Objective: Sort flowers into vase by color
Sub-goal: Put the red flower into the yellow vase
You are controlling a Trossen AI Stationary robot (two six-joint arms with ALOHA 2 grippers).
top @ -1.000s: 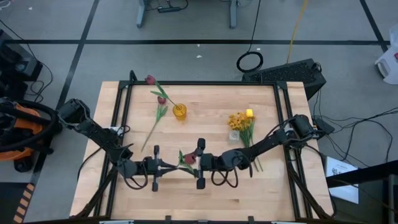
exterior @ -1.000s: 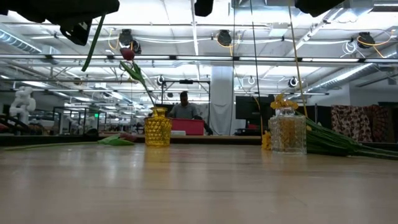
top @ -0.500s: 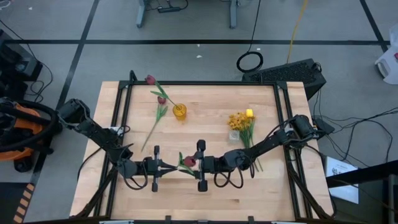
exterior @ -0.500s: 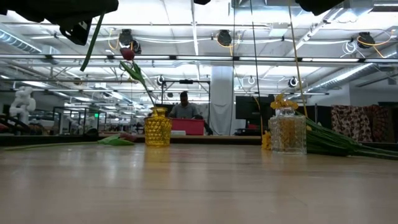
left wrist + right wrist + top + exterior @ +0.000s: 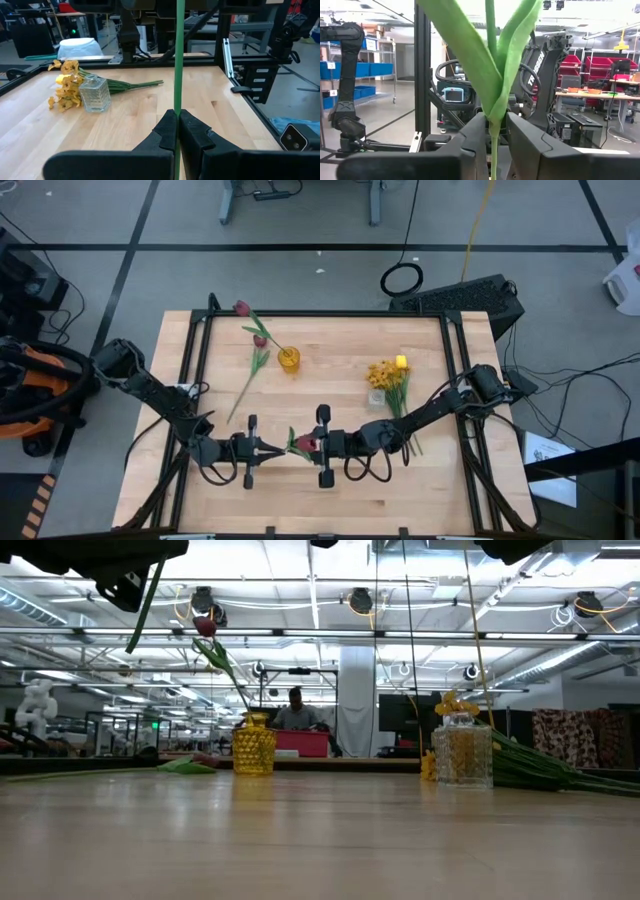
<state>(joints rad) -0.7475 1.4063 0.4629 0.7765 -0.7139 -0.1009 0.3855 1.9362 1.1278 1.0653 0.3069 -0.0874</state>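
Note:
A dark-red tulip (image 5: pixel 305 443) on a green stem hangs in the air between my two grippers near the table's near edge. My left gripper (image 5: pixel 275 448) is shut on its stem (image 5: pixel 177 75). My right gripper (image 5: pixel 314 445) is part open around it at the leaves (image 5: pixel 490 75), by the head. A second tulip (image 5: pixel 241 308) leans out of the yellow vase (image 5: pixel 289 359). A third (image 5: pixel 261 340) lies on the table beside it. The yellow blossoms (image 5: pixel 383 373) and yellow tulip (image 5: pixel 401 362) lie by the clear glass vase (image 5: pixel 376 396). My left gripper pinches the bare stem (image 5: pixel 177 107) between its two fingers, level, from the table's left, fingers across the stem. The tulip is lifted clear, and the stem's free end (image 5: pixel 140 620) hangs slanting below the gripper. My right gripper stands part open around the stem where the leaves join it (image 5: pixel 494 120), level, from the table's right. The leaves stand up out of the fingers.
The yellow flowers' stems (image 5: pixel 408 430) stretch along the table under my right arm. The table's black frame rail (image 5: pixel 190 370) borders the left side. Bare wood (image 5: pixel 330 360) lies between the two vases. A person (image 5: pixel 296 712) sits far behind the table.
My right gripper has risen a little and partly closed around the tulip held by my left gripper. The stem's hanging end has swung slightly.

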